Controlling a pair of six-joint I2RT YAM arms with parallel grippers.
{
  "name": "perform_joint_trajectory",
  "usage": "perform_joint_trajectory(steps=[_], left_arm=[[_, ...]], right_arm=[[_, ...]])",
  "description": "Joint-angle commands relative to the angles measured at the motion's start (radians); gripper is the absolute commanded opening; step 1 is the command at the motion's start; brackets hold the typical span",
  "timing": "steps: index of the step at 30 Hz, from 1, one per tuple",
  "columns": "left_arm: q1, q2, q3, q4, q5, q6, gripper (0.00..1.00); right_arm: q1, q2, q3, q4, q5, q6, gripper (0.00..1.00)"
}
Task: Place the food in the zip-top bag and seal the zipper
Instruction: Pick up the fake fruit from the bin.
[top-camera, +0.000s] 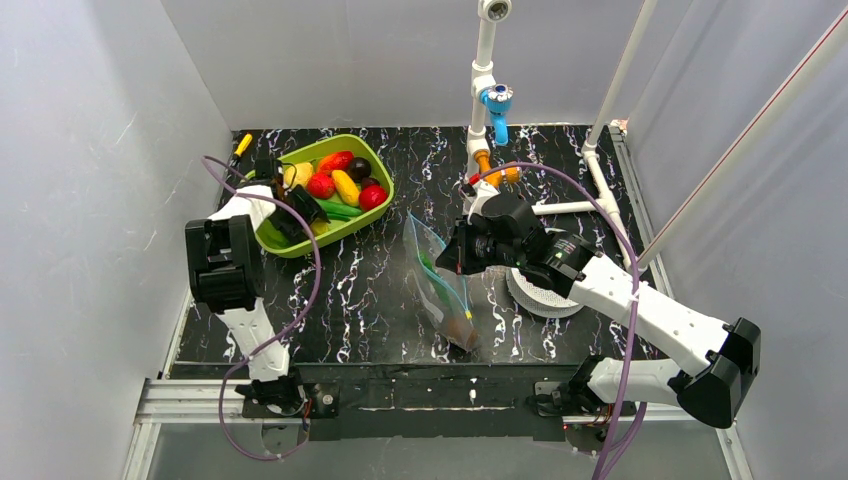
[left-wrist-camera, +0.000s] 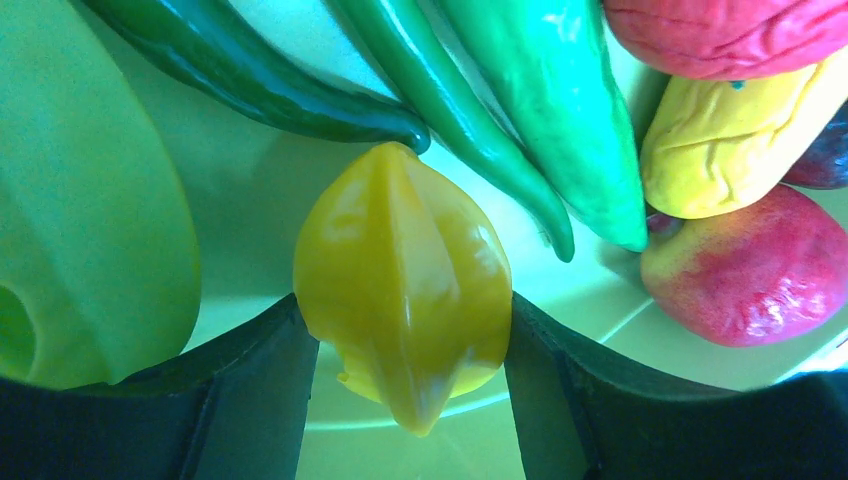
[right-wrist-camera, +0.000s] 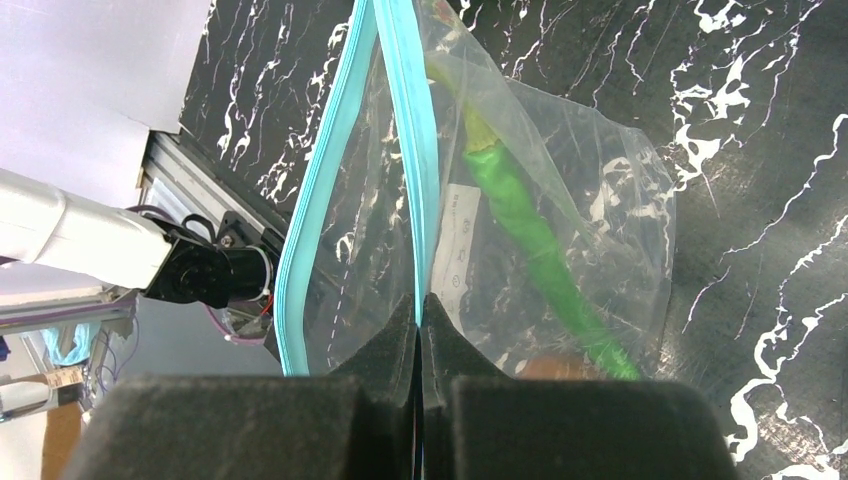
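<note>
well, we see the left claw (left-wrist-camera: 403, 305) down inside the lime-green tray (left-wrist-camera: 240, 180), its two fingers apart with a yellow ridged starfruit (left-wrist-camera: 400, 270) between them. both fingers (left-wrist-camera: 270, 370) seem to touch the fruit's flanks, but we cannot tell whether they are gripping it; the fruit lies on the tray floor. just ahead of the fingertips, a dark green chilli (left-wrist-camera: 250, 70) has its tip just beside the starfruit's far end. ahead and to the right of the claw lie two brighter green peppers (left-wrist-camera: 560, 110), then a wrinkled yellow piece (left-wrist-camera: 740, 140), a red-and-yellow fruit (left-wrist-camera: 750, 270) and a red piece (left-wrist-camera: 730, 30) at the frame's top edge. a dark purple piece (left-wrist-camera: 825, 160) peeks in at the far right.

the right claw (right-wrist-camera: 420, 315) is pressed together, clamped on the zip-top bag (right-wrist-camera: 560, 180) at one lip of the light blue zipper (right-wrist-camera: 405, 120). the other lip bows away to the claw's left, so the mouth stands open. the bag stretches away ahead of the fingertips over the black marbled table (right-wrist-camera: 750, 150). inside it, ahead and to the right of the claw, lies a long green chilli (right-wrist-camera: 520, 220), with something brown (right-wrist-camera: 545, 365) near the right finger.

from above, the bag (top-camera: 440, 280) stands on edge beside the right claw (top-camera: 448, 255), close to the tray (top-camera: 375, 165).
</note>
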Motion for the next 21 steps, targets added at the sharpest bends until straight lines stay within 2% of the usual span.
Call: perform_joint_trajectory(steps=[1,5,13,16,21], left_arm=[[0.004,-0.099,-0.013,0.025,0.025,0.007,0.34],[0.003,-0.170,-0.041,0.085,0.064,0.010,0.33],[0.005,-0.329,-0.183,0.359,0.171,-0.033,0.28],[0.006,-0.376,-0.225,0.503,0.238,-0.057,0.27],[0.001,-0.435,-0.324,0.838,0.446,-0.173,0.28]], right_arm=[[-0.002,0.007,0.047,0.007,-0.026,0.012,0.01],[-0.002,0.002,0.039,0.006,-0.024,0.012,0.01],[-0.002,-0.002,0.034,0.000,-0.024,0.018,0.01],[-0.001,-0.006,0.021,0.006,-0.024,0.020,0.01],[-0.002,-0.009,0.019,-0.002,-0.030,0.026,0.01]])
